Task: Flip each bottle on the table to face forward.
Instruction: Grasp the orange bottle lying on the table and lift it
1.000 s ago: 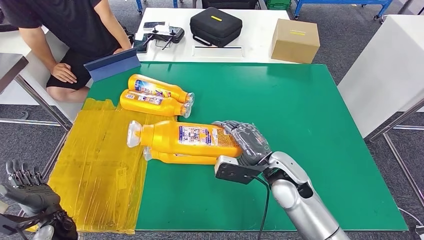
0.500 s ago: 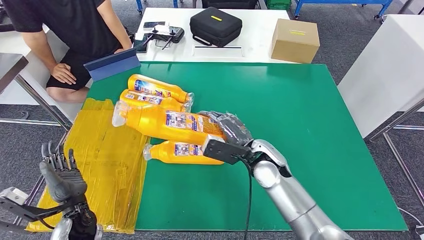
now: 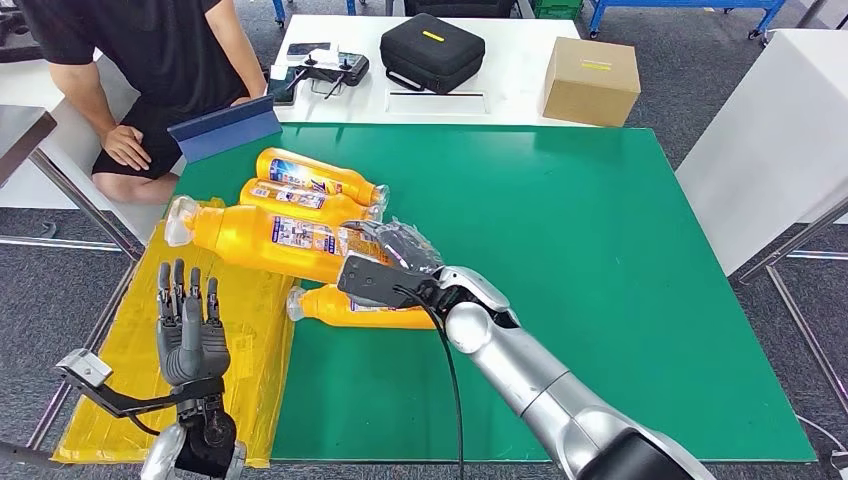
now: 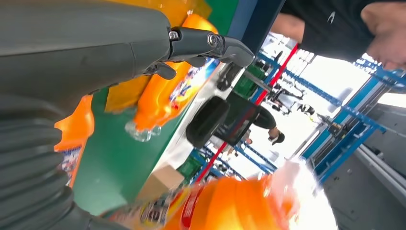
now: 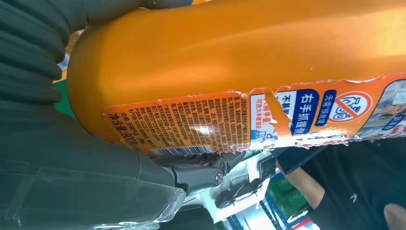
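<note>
My right hand (image 3: 400,250) grips the base end of an orange bottle (image 3: 265,238) and holds it off the table, its clear cap toward the left over the yellow sheet. The right wrist view shows that bottle's (image 5: 249,76) torn back label close up. Another orange bottle (image 3: 365,308) lies on the green table (image 3: 600,250) just under the held one. Two more bottles (image 3: 315,178) (image 3: 300,199) lie side by side at the back left. My left hand (image 3: 188,328) is raised over the yellow sheet, fingers (image 4: 210,44) straight and apart, holding nothing.
A yellow taped sheet (image 3: 215,350) covers the table's left edge. A person in black (image 3: 150,60) sits at the back left beside a blue folder (image 3: 225,128). A white table behind carries a black case (image 3: 432,50) and a cardboard box (image 3: 590,80).
My right hand has carried the bottle left and back. My left hand has moved to over the yellow sheet.
</note>
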`<state>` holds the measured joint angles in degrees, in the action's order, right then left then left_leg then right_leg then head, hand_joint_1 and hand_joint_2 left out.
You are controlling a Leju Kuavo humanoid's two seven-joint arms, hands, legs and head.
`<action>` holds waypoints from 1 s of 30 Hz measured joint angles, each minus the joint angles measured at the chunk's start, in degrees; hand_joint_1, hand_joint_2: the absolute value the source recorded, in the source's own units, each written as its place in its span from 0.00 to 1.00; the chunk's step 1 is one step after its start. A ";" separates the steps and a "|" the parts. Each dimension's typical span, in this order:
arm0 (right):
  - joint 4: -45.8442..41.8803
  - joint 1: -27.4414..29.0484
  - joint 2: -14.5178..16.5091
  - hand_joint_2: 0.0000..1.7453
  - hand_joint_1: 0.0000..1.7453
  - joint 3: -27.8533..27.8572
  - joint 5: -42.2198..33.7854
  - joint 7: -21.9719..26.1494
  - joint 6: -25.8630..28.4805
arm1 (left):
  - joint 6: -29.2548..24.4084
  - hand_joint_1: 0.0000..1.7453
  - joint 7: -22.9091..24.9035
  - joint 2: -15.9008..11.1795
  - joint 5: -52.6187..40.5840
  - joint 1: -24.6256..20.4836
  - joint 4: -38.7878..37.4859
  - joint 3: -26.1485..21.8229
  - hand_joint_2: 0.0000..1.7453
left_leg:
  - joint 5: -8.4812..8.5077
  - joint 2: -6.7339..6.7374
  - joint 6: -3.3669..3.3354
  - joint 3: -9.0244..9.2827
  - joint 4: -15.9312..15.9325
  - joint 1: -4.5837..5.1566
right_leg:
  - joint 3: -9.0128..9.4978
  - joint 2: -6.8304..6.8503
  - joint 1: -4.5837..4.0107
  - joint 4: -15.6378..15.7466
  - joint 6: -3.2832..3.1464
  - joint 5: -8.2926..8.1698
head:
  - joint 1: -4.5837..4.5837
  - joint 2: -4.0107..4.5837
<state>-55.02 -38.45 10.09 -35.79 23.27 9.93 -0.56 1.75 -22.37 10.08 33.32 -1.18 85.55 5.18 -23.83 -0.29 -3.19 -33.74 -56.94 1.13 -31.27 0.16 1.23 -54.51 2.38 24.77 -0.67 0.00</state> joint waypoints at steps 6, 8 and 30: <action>4.74 -1.95 2.50 1.00 1.00 -2.24 -0.62 -0.14 0.34 | 0.02 0.00 0.08 0.00 0.34 -0.70 0.00 1.70 1.00 | 0.00 0.01 0.00 -0.01 0.00 -0.01 | -0.03 0.00 -0.01 0.00 0.00 0.00 | 0.01 0.00; 6.07 -2.60 3.11 1.00 1.00 -2.90 -0.76 -0.17 0.36 | 0.02 0.00 0.13 0.00 0.45 -0.98 -0.03 1.91 1.00 | 0.00 0.02 0.00 -0.02 0.00 -0.01 | -0.04 -0.01 -0.01 -0.01 0.00 0.00 | 0.01 0.00; 14.47 -3.22 9.63 1.00 1.00 -18.65 -0.34 -2.32 1.51 | -0.09 0.09 0.34 -0.02 2.68 -0.86 -1.65 1.23 1.00 | 0.00 0.04 0.00 -0.16 0.00 0.00 | -0.22 -0.03 0.02 0.00 -0.01 0.01 | -0.01 0.00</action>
<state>-40.54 -41.67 19.73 -54.44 22.92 7.61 0.95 1.66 -22.03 10.05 36.00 -2.04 83.90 6.40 -23.83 -0.26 -3.19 -33.90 -56.94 1.13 -31.49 0.14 1.25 -54.51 2.36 24.78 -0.67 0.00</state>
